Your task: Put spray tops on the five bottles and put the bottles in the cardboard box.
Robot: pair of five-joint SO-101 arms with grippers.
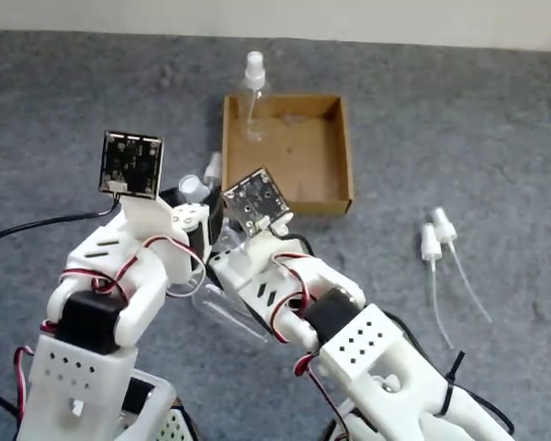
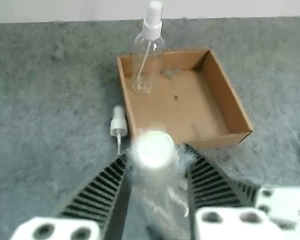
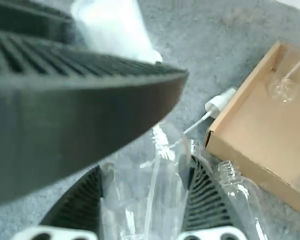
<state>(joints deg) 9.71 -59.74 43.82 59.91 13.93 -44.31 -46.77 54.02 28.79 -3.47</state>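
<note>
- Right gripper [image 3: 145,171]: clenched on the body of the held bottle [image 3: 151,210].
- Left gripper [image 2: 155,156]: opening around the same bottle's white spray top [image 2: 152,149].
- Held bottle's long axis: roughly upright, top end pointing up.
- Uncapped bottle [image 3: 237,192]: lying beside the held one.
- Loose spray top [image 2: 118,121]: just left of box.
- Capped bottle [image 2: 147,55]: upright in box's far-left corner.

Lab bench: grey felt mat [image 1: 496,119], white wall [image 1: 367,18].

The end effector [image 2: 155,156] grips a spray bottle [image 2: 162,195] mid-frame; a second bottle [image 2: 146,55] rests in the cardboard box [image 2: 217,100], with a loose spray top [image 2: 118,121] just beside it.
</note>
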